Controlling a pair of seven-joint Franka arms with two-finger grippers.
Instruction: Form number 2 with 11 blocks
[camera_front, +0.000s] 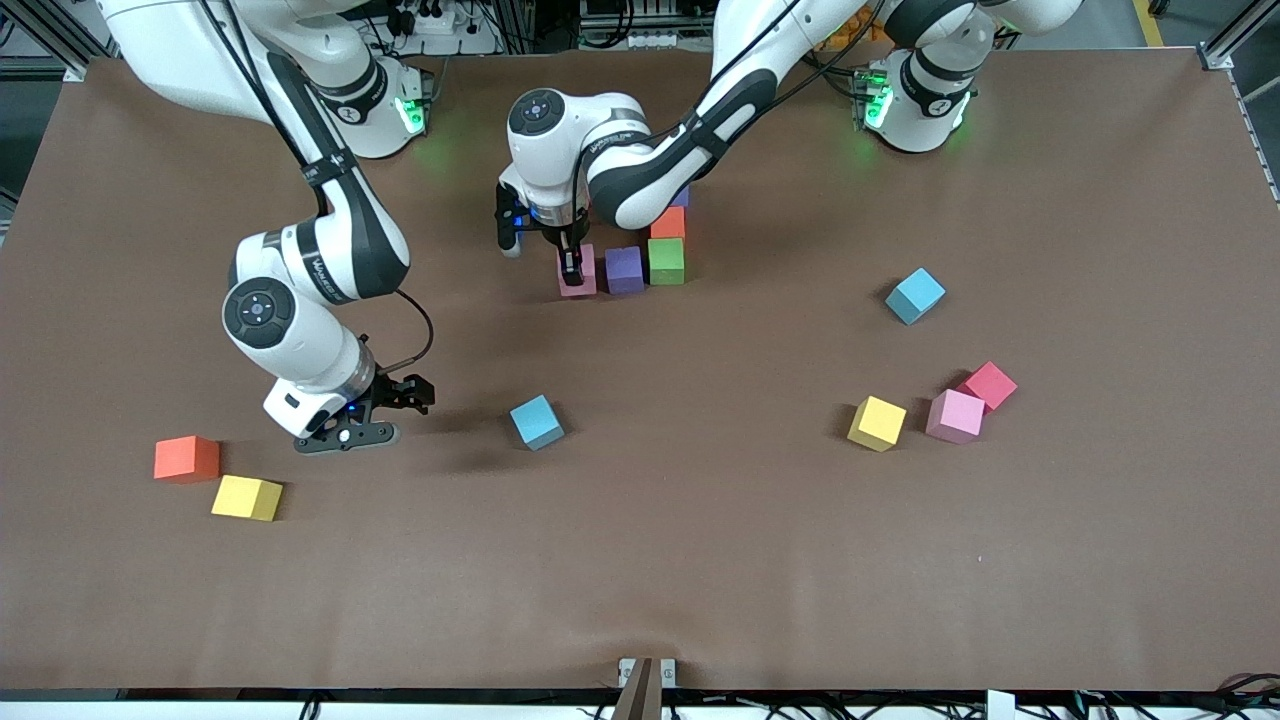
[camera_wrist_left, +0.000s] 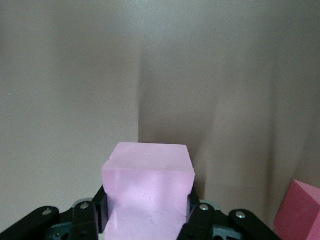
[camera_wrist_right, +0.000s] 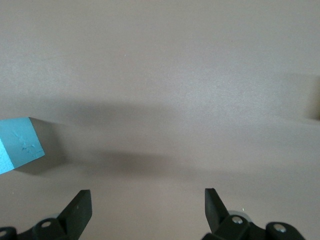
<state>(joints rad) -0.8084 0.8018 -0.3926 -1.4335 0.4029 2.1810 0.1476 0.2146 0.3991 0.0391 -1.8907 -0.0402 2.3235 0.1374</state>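
- Orange block (camera_front: 186, 458) and yellow block (camera_front: 247, 497): both rest on the counter (camera_front: 640, 580) at the right arm's end, touching at a corner, the yellow one nearer the front camera.
- Right claw (camera_front: 385, 412): jaws fully spread, holding nothing. It hovers well above bare counter between the orange block and a light blue block (camera_front: 537, 421). In the right wrist view that light blue block (camera_wrist_right: 17, 144) lies off to one side of the open jaws, not between them. The right arm is the nearer one to this block.
- Left claw (camera_front: 571, 270): closed on a pink block (camera_front: 578, 275), as the left wrist view confirms with the pink block (camera_wrist_left: 148, 187) pinched between both fingers.
- Number 2, partly built: the held pink block hovers near the end of a row with a purple block (camera_front: 624, 269) and a green block (camera_front: 666, 260); an orange cube (camera_front: 668, 222) stands beside the green one, farther from the front camera.
- Judgement: the pink block appears not yet seated in line; moving it in and lowering it looks due next.
- Loose blocks toward the left arm's end: yellow (camera_front: 877, 423), pink (camera_front: 955, 416), red (camera_front: 990, 385), light blue (camera_front: 915, 295).
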